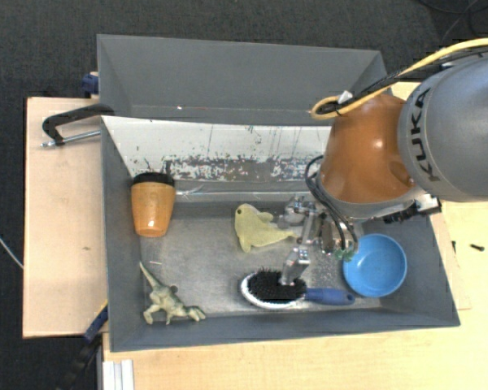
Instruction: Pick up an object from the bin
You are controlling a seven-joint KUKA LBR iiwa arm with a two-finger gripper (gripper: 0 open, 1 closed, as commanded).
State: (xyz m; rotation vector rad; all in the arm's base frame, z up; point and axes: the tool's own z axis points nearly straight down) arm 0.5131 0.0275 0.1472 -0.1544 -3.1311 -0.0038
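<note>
Hovering over the near right of the bin (228, 80), the gripper (294, 268) meets the black bristled head of a hairbrush (270, 289), whose blue handle points right toward a blue bowl (376, 265). The brush looks light and stiff, so its slim handle seems the surest hold. The arm reaches in from the right, wrist tilted down; whether the claw is spread or closed cannot be told

Obstacles, placed from the jaws of the gripper (296, 265):
- Directly below: black brush (270, 289) with a blue handle lay close.
- Just right: blue bowl (376, 266) blocked passage.
- Just left, toward the back wall: pale yellow toy animal.
- Well left: orange cup (152, 206), green dinosaur (169, 302).

Bare bin floor (203, 254) stood open between.
</note>
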